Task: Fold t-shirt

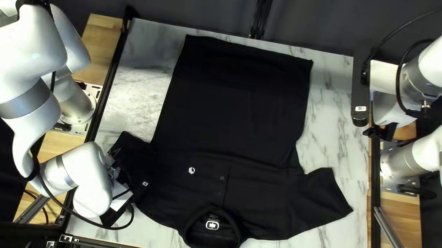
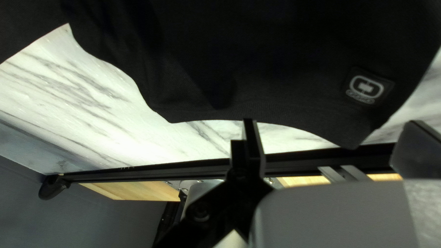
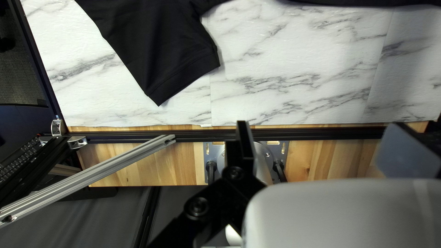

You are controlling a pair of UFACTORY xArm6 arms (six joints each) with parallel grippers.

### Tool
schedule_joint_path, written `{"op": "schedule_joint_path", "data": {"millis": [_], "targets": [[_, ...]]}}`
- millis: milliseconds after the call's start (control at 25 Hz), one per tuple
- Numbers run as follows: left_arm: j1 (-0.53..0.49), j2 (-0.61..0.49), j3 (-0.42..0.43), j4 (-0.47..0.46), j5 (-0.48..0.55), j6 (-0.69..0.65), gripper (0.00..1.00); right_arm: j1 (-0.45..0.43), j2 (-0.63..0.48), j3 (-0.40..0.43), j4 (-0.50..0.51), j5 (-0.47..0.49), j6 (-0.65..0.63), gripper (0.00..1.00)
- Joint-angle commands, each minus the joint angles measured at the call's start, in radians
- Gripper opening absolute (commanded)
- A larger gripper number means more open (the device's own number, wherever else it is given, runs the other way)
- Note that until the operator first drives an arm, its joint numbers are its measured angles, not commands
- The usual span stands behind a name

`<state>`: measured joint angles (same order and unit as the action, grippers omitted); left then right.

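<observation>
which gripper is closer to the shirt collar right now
Left. The left gripper is by the near sleeve, just beside the collar in the top left view; the right gripper hangs over the table's right edge, well beyond the other sleeve.

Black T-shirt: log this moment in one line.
Black T-shirt: spread, unfolded | left gripper: open, near logo-patched sleeve | right gripper: open, off T-shirt

White, rounded arms [image 1: 11, 60], silvery joint bands [image 1: 28, 101], looping black cables [image 1: 399, 83]
</observation>
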<state>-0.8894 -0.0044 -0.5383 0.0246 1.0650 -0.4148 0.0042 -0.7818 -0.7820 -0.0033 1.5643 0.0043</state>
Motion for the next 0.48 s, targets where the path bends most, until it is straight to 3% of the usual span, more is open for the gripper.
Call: {"op": "schedule_joint_path", "data": {"millis": [40, 80, 200, 240, 480], "targets": [[-0.003, 0.008, 0.002, -0.004, -0.009, -0.005, 1.00, 0.000, 0.000, 0.000, 0.000, 0.000, 0.000, 1.00], [-0.004, 0.009, 0.003, -0.005, -0.010, -0.006, 0.88, 0.000, 0.000, 0.000, 0.000, 0.000, 0.000, 1.00], [-0.005, 0.013, 0.005, -0.007, -0.011, -0.009, 0.14, 0.000, 0.000, 0.000, 0.000, 0.000, 0.000, 1.00], [-0.005, 0.012, 0.005, -0.008, -0.011, -0.010, 0.08, 0.000, 0.000, 0.000, 0.000, 0.000, 0.000, 1.00], [-0.005, -0.001, -0.011, -0.005, 0.023, -0.020, 0.07, 0.000, 0.000, 0.000, 0.000, 0.000, 0.000, 1.00]]}}
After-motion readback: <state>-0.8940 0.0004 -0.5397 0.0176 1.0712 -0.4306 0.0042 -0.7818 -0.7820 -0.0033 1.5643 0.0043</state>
